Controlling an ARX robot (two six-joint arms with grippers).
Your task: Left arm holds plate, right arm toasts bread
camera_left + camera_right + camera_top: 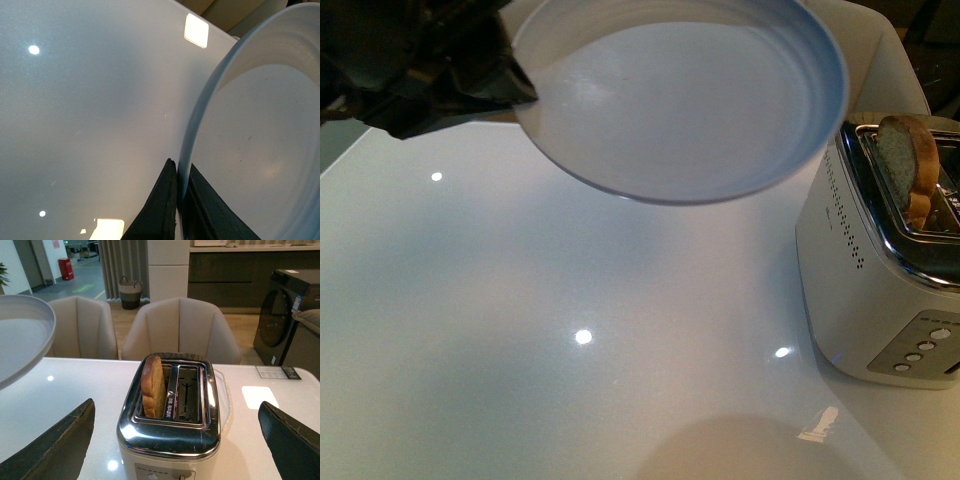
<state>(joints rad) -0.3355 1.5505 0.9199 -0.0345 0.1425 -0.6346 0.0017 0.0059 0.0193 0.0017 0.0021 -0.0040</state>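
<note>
Plate, rigid, slippery, breakable: rim clamped by left gripper. Bread, light, crumbly, in toaster slot; best gripped at protruding top. Right gripper spread, empty.

Bread stands in the toaster, right of the plate.

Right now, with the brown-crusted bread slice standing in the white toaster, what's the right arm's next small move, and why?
Probably ease the open right gripper forward onto the brown-crusted bread slice. It stands high in one slot of the white, chrome-topped toaster, the fingers sit wide and short of it, and the left gripper holds the round pale blue plate empty.
</note>
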